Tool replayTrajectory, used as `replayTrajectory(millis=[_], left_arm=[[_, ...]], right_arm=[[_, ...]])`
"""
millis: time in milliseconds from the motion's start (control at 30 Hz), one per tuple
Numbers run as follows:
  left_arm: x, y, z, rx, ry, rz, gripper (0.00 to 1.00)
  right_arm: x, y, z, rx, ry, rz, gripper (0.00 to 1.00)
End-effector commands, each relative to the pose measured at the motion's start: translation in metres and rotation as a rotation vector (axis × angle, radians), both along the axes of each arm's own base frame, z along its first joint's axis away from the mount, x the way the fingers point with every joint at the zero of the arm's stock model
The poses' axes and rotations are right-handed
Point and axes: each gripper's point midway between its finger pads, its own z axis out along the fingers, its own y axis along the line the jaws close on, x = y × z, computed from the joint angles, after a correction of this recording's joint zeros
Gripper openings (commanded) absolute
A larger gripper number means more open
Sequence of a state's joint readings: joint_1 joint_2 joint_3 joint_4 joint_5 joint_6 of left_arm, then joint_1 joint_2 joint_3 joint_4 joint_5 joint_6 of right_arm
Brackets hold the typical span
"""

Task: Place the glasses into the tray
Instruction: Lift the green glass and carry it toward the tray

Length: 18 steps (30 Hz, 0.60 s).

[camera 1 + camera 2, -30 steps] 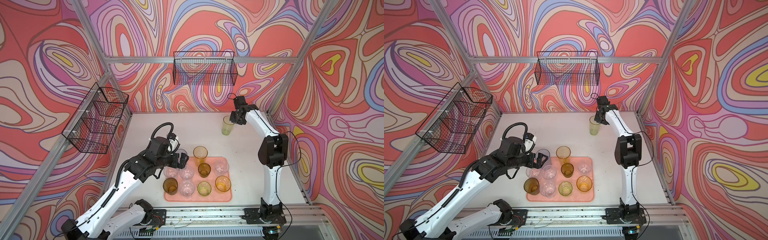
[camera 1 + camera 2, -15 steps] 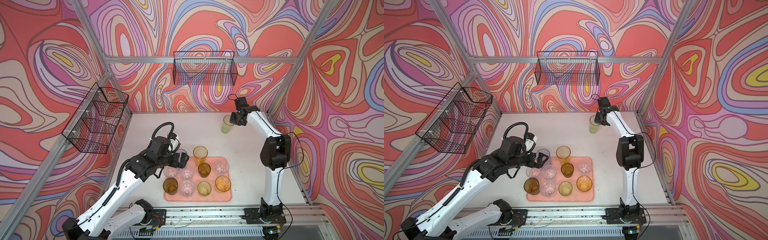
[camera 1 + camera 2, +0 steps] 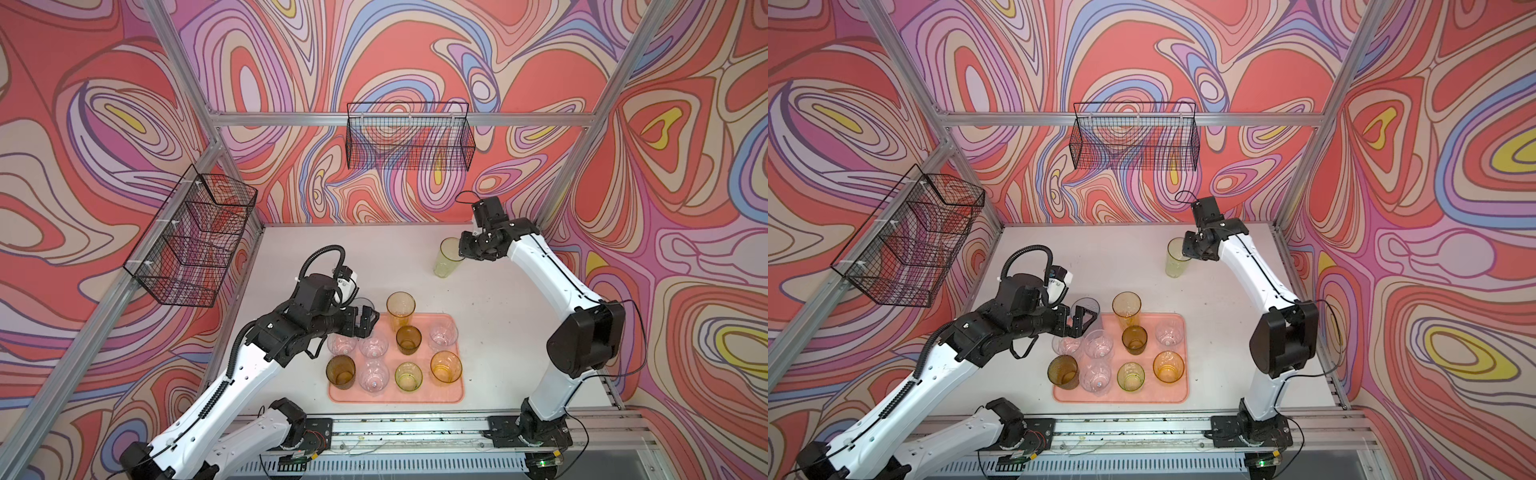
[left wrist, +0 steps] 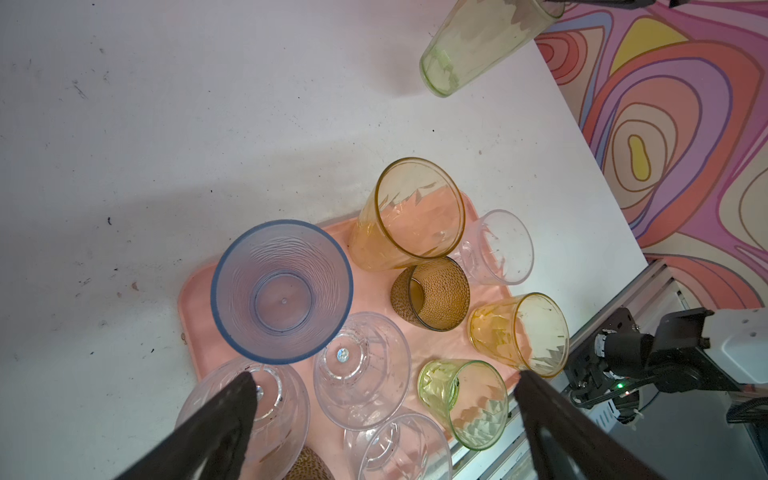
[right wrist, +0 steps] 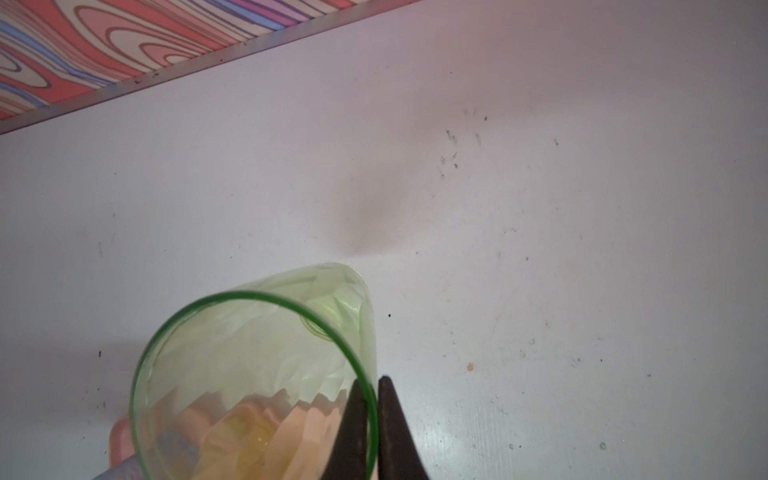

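Note:
The salmon-pink tray (image 3: 415,397) (image 3: 1142,397) (image 4: 189,299) lies at the table's front middle and holds several glasses, among them a tall amber one (image 3: 401,309) and a tall pale blue one (image 3: 1086,309) (image 4: 282,291) at its back left corner. Just above that corner my left gripper (image 3: 368,320) (image 4: 384,376) hangs open and empty. A tall yellow-green glass (image 3: 446,257) (image 3: 1176,257) (image 5: 249,374) leans at the back right, away from the tray. My right gripper (image 3: 463,253) (image 5: 374,382) is shut on its rim, one finger inside. I cannot tell whether its base touches the table.
A black wire basket (image 3: 409,141) hangs on the back wall and another (image 3: 195,245) on the left wall. An aluminium rail (image 3: 415,428) with both arm bases runs along the front edge. Patterned walls close in the table on three sides.
My right gripper's jaws have closed on the yellow-green glass's rim, and the glass now leans a little. The left arm has hardly moved.

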State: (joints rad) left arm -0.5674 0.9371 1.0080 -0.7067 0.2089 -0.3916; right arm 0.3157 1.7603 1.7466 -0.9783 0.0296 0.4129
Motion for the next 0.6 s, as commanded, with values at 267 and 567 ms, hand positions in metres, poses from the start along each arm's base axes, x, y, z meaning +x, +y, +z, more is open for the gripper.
replayTrajectory(millis=[267, 567], left_arm=[[-0.013, 0.003, 0.006, -0.036, 0.034, 0.000, 1.00], [-0.015, 0.006, 0.001, -0.032, 0.040, 0.016, 1.00]], right_arm=[[-0.065, 0.051, -0.007, -0.069, 0.066, 0.138, 0.00], [-0.090, 0.062, -0.028, -0.085, 0.112, 0.158, 0.00]])
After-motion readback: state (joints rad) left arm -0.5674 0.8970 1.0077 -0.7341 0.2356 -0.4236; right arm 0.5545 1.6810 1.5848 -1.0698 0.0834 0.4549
